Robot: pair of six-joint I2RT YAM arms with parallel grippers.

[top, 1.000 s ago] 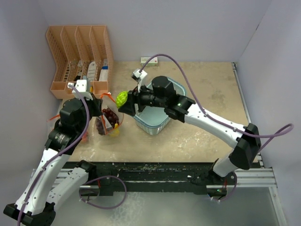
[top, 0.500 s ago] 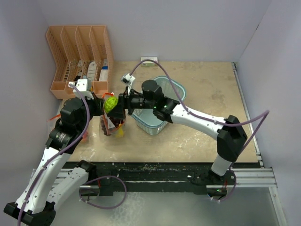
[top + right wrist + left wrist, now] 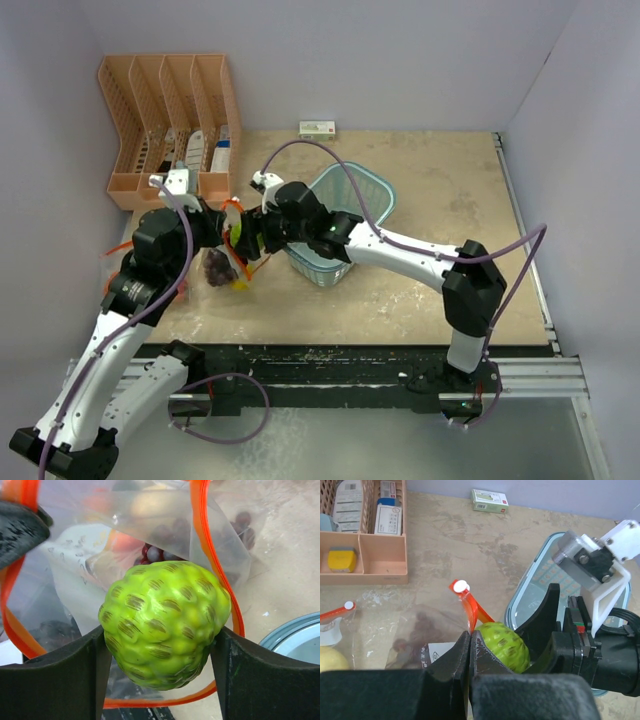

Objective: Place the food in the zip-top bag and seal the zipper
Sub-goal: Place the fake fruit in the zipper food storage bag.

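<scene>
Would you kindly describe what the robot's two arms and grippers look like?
Both the left arm and right arm have white links with black joints and a purple cable looping alongside. The left gripper and right gripper have black, wedge-shaped fingers.

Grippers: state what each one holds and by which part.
The right gripper clamps the green bumpy fruit by its sides, at the zip-top bag's mouth. The left gripper is shut on the bag's orange-red zipper strip.
</scene>
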